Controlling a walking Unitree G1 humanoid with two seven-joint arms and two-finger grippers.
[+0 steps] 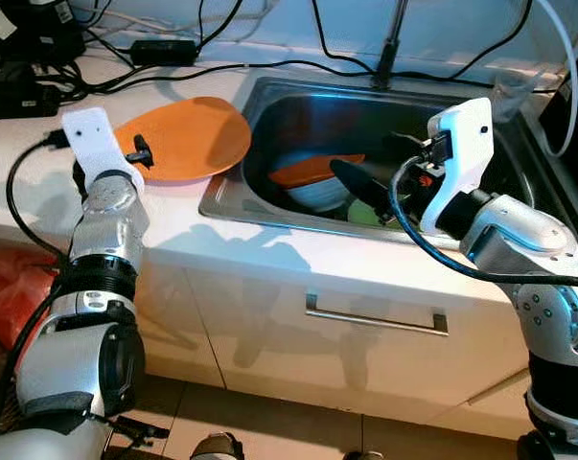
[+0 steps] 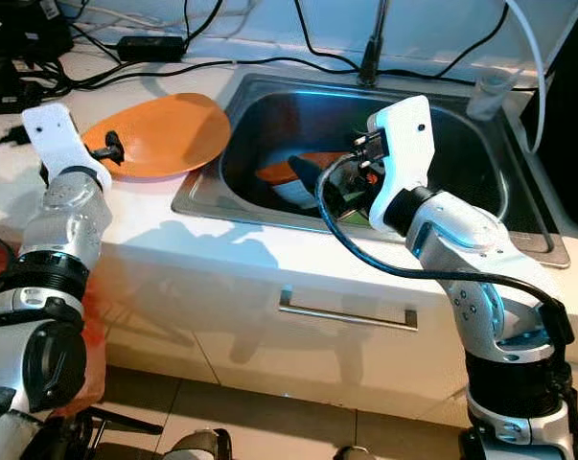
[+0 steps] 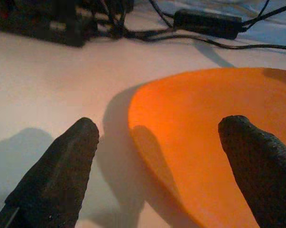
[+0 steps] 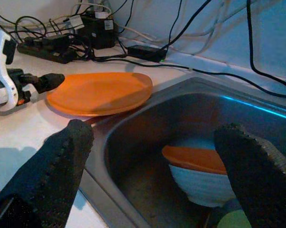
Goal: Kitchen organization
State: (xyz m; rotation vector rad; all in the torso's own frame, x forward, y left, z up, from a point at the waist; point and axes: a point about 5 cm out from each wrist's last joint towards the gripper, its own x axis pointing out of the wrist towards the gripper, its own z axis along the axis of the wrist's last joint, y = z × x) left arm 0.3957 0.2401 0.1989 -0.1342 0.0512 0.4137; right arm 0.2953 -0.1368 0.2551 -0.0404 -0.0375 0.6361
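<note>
A big orange plate [image 1: 188,137] lies on the white counter [image 1: 39,182], its edge reaching over the left rim of the steel sink [image 1: 226,196]. My left gripper [image 3: 157,142] stands open at the plate's near left edge, fingers either side of the rim without touching it. In the sink a smaller orange plate [image 4: 195,159] rests on a pale blue-white bowl [image 4: 199,185], with something green [image 4: 233,219] beside it. My right gripper [image 4: 152,142] hangs open over the sink, above the bowl.
Black cables, a power strip [image 4: 50,52] and an adapter [image 1: 164,50] crowd the back of the counter. The tap stem [image 1: 389,43] rises behind the sink. A drawer handle [image 1: 375,316] runs along the cabinet front below. A red bag [image 1: 15,287] lies on the floor left.
</note>
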